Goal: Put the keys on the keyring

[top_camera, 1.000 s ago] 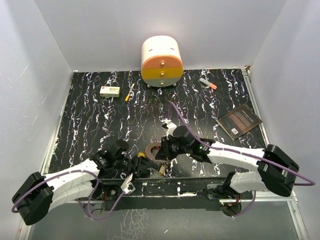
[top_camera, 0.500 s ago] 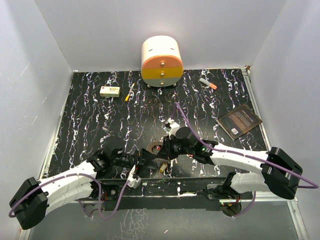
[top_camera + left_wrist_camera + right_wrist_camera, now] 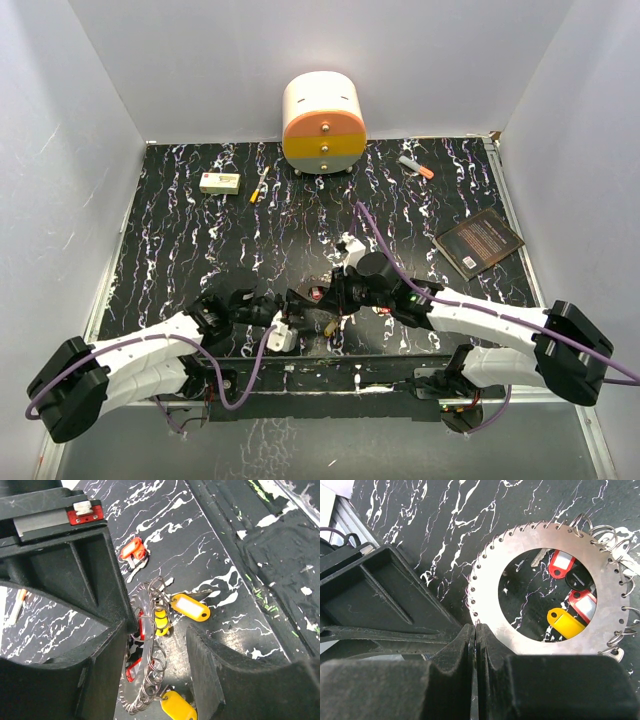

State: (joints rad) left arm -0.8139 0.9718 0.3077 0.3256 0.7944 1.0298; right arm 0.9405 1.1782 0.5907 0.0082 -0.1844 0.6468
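Note:
The keyring [image 3: 540, 536] is a flat silver disc with a wide hole, and my right gripper [image 3: 476, 627] is shut on its lower left rim. Red [image 3: 561, 562] and yellow [image 3: 566, 622] key tags show through the hole, and small wire rings hang on the right rim. In the left wrist view the keyring [image 3: 146, 652] stands edge-on between the fingers of my open left gripper [image 3: 157, 630], close against the left finger [image 3: 112, 650]. An orange-yellow key [image 3: 190, 607] and a yellow one [image 3: 177, 707] hang off it. A red key [image 3: 132, 550] lies loose on the table beyond.
At the back stands a round drawer cabinet [image 3: 323, 123]. A white box [image 3: 219, 182] and a small yellow tool [image 3: 258, 188] lie back left. A marker [image 3: 417, 167] and a dark book [image 3: 479, 242] lie to the right. The table's front rail [image 3: 350, 375] runs just in front of both grippers.
My left gripper has opened and moved right, so its fingers now stand on either side of the keyring's edge. The right gripper keeps its grip and has shifted slightly up.

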